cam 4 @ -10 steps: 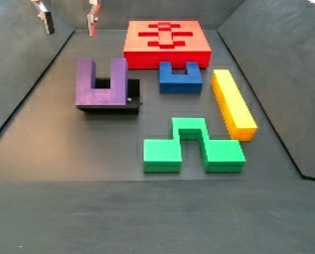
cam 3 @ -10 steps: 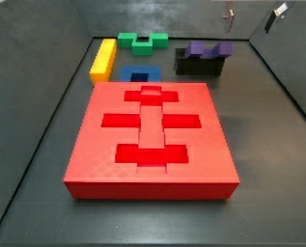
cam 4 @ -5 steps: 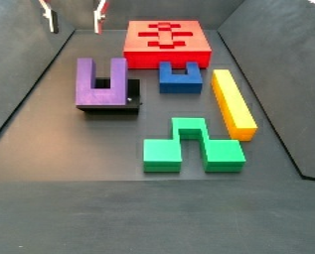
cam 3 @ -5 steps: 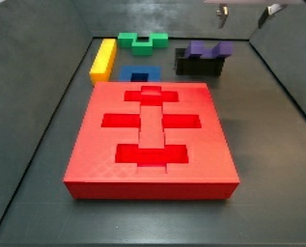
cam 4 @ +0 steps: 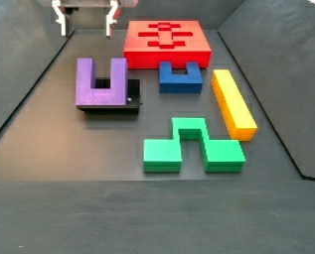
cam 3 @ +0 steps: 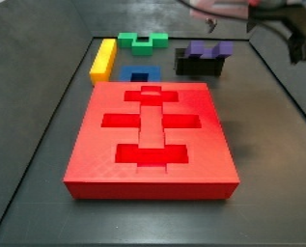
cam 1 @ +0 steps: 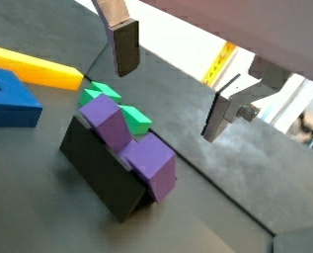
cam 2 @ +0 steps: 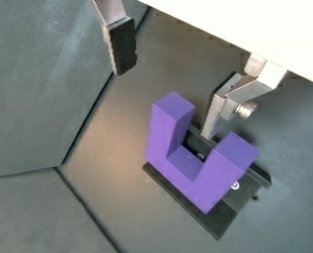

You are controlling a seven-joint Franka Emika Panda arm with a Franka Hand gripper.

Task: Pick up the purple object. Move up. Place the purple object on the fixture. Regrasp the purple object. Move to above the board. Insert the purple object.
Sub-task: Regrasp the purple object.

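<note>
The purple object [cam 4: 102,82] rests on the fixture [cam 4: 132,100], a U-shaped block with its two prongs pointing toward the far end of the floor, where the board [cam 4: 169,42] lies, in a side view. The gripper [cam 4: 86,22] hangs empty above and beyond it, jaws spread wide with nothing between the fingers [cam 2: 119,44]. In a wrist view the purple object [cam 2: 195,155] sits below the gap between the fingers and is offset toward the finger with the bracket rather than centred.

The step in hand looks like the regrasp. The coming move turns on this: the block lies down and slightly aside from the gripper, and its prongs run roughly across the line between the fingers, so a descent with a small sideways correction should bracket it.
</note>
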